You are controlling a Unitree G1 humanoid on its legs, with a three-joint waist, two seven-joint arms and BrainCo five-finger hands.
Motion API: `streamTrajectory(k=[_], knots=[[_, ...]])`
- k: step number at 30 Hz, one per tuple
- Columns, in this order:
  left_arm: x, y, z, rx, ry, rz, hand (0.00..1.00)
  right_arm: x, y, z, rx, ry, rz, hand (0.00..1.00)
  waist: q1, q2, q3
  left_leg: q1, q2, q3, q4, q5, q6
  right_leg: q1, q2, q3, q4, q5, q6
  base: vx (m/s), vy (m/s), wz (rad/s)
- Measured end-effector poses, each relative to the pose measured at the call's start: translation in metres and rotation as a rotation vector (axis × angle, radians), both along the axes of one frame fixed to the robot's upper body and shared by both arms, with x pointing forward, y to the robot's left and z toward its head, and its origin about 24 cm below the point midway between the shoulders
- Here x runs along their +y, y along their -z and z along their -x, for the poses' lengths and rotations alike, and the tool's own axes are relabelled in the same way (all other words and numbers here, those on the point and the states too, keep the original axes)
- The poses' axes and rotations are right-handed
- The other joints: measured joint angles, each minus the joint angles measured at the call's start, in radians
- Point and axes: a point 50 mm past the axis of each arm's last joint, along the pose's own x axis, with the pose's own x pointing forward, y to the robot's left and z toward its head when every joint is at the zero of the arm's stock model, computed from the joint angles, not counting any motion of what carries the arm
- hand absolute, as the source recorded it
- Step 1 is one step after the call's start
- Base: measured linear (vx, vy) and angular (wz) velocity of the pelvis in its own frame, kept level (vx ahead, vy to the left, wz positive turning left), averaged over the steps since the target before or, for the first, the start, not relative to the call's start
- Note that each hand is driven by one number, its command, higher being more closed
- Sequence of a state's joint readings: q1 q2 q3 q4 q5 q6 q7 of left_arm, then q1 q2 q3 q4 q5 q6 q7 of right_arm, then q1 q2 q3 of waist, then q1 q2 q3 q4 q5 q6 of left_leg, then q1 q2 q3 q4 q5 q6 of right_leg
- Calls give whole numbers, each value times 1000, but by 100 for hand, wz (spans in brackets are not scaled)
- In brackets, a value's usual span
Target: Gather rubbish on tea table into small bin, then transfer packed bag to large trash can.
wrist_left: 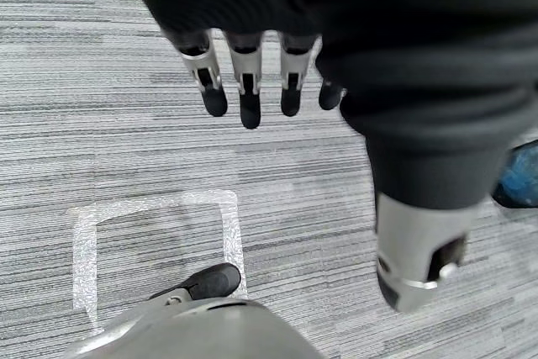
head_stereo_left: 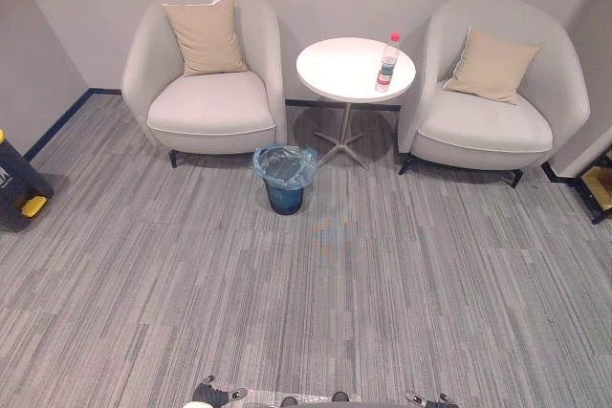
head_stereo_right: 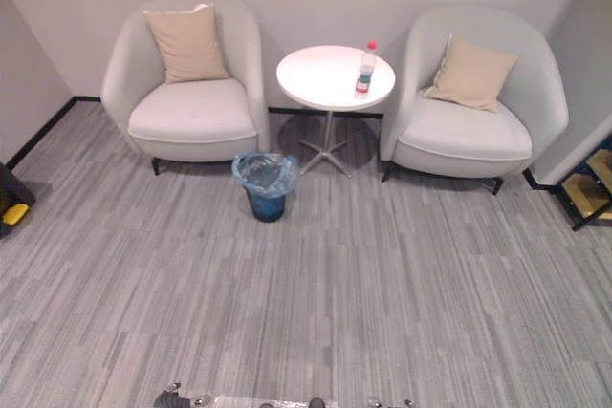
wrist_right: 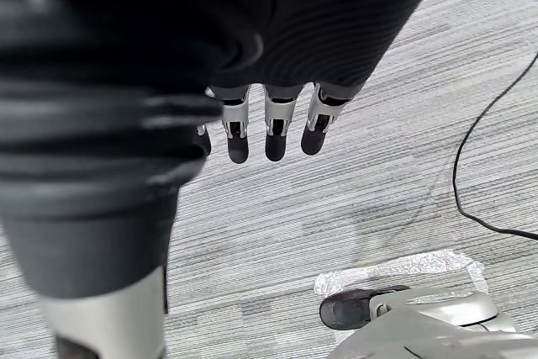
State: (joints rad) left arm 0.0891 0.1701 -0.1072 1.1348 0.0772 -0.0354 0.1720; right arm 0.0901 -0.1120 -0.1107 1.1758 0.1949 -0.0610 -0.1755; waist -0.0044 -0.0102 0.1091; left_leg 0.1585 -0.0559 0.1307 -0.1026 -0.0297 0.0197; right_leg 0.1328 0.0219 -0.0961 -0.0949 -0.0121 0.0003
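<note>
Left robot hand (wrist_left: 250,81): released, fingers straight and loose, pointing down at the floor, nothing in it.
Right robot hand (wrist_right: 277,128): released as well, fingers hanging straight, nothing in it.
Floor (head_stereo_left: 382,274): grey striped carpet under both robot hands, with a pale tape square (wrist_left: 155,250) marked on it just below the left one.
Small bin (head_stereo_left: 285,179): well ahead of both robot hands, standing upright on the floor. It is dark blue and lined with a pale blue bag folded over the rim. What is inside cannot be made out.
Tea table: round, white, on a single stem, just beyond the small bin and slightly to its right.
Bottle (head_stereo_left: 387,62): clear with a red cap, upright on the tea table near its right edge. This is the rubbish on the tea table, far out of reach of either robot hand.
Left armchair (head_stereo_left: 206,93): pale grey, far ahead to the left of the tea table, with a beige cushion (head_stereo_left: 204,37) against its back.
Right armchair (head_stereo_left: 497,102): same kind, far ahead to the right, with a tan cushion (head_stereo_left: 490,66) leaning in it.
Dark container (head_stereo_left: 14,188): far off to the left by the wall, with a yellow part low on it.
</note>
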Motion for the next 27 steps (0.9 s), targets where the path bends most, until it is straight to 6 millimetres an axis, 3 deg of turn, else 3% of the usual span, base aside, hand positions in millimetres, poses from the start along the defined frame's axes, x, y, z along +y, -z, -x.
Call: streamTrajectory(k=[12, 19, 22, 23, 25, 27], knots=[[2, 0, -2, 0, 1, -6, 0, 2, 0, -4, -11, -6, -10, 0, 3, -8, -4, -18, 21, 114, 1, -14, -11, -59, 26, 111, -1, 21, 1, -33, -24, -30], [2, -2, -10, -17, 2, -2, 0, 2, -1, -8, -27, -9, -9, 0, -5, -1, 1, -41, 53, 157, 72, -64, -47, -63, 27, 36, 6, 7, -19, 8, -70, -17], [0, -3, -16, -33, 7, 2, 0, -1, -2, -9, -34, -7, -3, 0, -8, 10, 16, -115, 96, 157, 269, -155, -73, -57, 33, 13, 28, -17, -48, 80, -127, 8], [2, -5, -23, -50, 2, 1, 0, -1, -3, -11, -40, -3, -4, 0, -8, 7, 38, -174, 119, 163, 439, -174, -96, -45, 28, 11, 49, -39, -57, 65, -144, 7], [2, -7, -31, -83, -25, 10, 0, -3, -3, -12, -51, 9, 0, 0, -5, 8, 64, -268, 159, 163, 678, -171, -98, -25, 26, 19, 87, -70, -72, 92, -113, 0], [1, -7, -29, -85, -41, 16, 0, -6, -4, -15, -59, 30, 5, 0, -4, 22, 72, -345, 203, 163, 845, -221, -86, 11, 17, 37, 112, -102, -92, 170, -33, -11]])
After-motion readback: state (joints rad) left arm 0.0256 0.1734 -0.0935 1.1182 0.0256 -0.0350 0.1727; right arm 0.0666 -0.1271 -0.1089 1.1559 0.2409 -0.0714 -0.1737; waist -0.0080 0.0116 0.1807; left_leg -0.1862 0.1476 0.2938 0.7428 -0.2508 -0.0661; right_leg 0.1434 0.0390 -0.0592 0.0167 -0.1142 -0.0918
